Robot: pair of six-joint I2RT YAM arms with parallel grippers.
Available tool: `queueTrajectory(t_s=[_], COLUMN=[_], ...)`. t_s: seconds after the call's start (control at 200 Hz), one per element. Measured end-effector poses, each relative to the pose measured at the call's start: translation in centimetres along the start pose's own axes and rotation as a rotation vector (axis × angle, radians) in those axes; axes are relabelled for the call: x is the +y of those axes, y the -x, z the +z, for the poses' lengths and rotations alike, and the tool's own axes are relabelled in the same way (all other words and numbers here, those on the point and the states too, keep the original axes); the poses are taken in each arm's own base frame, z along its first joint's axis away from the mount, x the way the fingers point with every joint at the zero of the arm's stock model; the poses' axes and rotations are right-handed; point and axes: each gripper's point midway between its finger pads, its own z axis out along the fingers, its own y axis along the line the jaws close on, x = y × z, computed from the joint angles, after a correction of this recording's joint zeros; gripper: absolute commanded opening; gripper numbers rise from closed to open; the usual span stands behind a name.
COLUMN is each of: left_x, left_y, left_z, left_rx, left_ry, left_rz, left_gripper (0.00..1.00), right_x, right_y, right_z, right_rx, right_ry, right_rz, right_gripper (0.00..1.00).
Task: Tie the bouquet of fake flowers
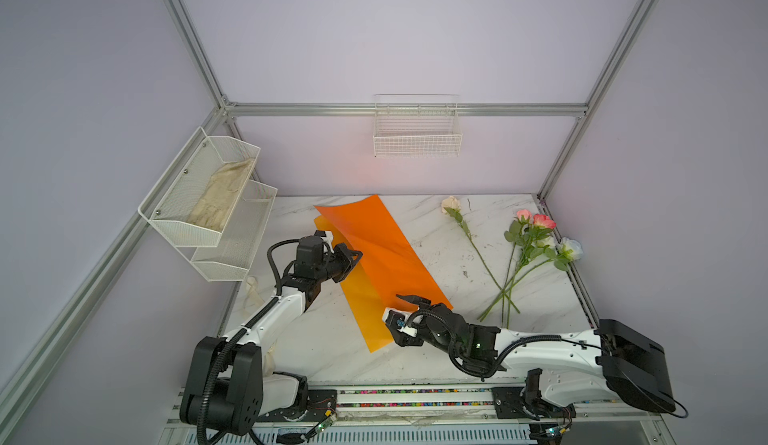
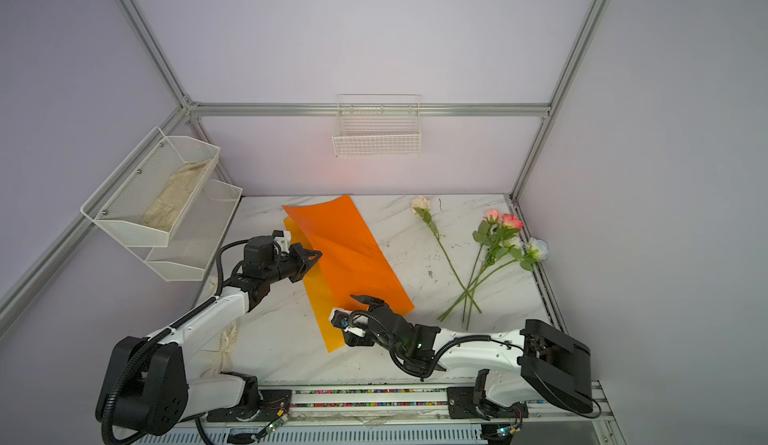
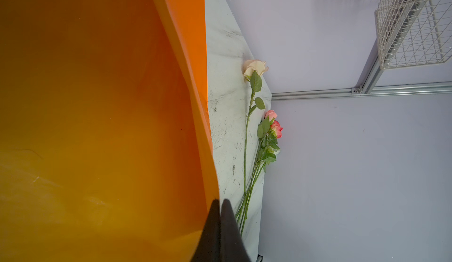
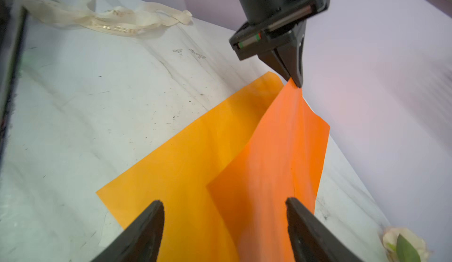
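The orange wrapping paper point(image 1: 386, 256) point(image 2: 353, 256) lies slantwise across the middle of the marble table. Its far left edge is raised, and my left gripper point(image 1: 358, 254) point(image 2: 319, 254) point(image 3: 220, 200) is shut on it; the right wrist view shows that gripper point(image 4: 297, 83) pinching the sheet's corner. My right gripper point(image 1: 401, 308) point(image 2: 353, 309) point(image 4: 223, 202) hovers open over the paper's near end point(image 4: 195, 163), holding nothing. The fake flowers lie loose on the right, off the paper: a cream rose point(image 1: 451, 204) point(image 3: 254, 67) and a bunch of pink and white ones point(image 1: 536, 220) point(image 2: 498, 239).
A cream ribbon point(image 4: 110, 26) point(image 2: 224, 347) lies along the table's left edge by the left arm. On the left wall a white mesh rack point(image 1: 199, 214) holds a beige cloth point(image 1: 220, 198). A wire basket point(image 1: 417, 131) hangs on the back wall.
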Motion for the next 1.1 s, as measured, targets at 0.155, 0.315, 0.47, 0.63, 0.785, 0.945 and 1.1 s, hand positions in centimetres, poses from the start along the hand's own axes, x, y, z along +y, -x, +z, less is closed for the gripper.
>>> queueTrajectory(t_s=[0.155,0.315,0.47,0.63,0.785,0.945,1.1], left_x=[0.0,0.3,1.1,0.0,-1.0,0.8,3.7], left_y=[0.0,-0.2,-0.7,0.1,1.4,0.4,-3.6], left_z=[0.0,0.0,-0.9,-3.7,-5.4,-3.1,1.0], left_rx=[0.0,0.007,0.013,-0.077,-0.179,-0.119,0.053], left_ry=[0.001,0.013,0.064,0.082,0.091,0.155,0.24], left_rz=[0.0,0.009,0.046,0.149,0.229,0.299,0.385], left_gripper=[0.0,0.57,0.79,0.86,0.77,0.66,0.62], right_x=[-1.5,-3.2,-4.7,-9.2,-13.8,-15.5,-17.1], right_y=[-1.2,-0.3,0.4,0.8,0.6,-0.4,-1.6], right_z=[1.0,0.5,-0.7,-2.6,-4.5,-5.0,-5.3], right_rx=[0.0,-0.052,-0.107,-0.191,-0.289,-0.32,-0.337], right_ry=[-0.143,-0.227,-0.261,-0.335,-0.392,-0.398,-0.418], right_rz=[0.06,0.135,0.232,0.426,0.634,0.755,0.859], right_gripper=[0.27,0.0,0.0,0.0,0.0,0.0,0.0])
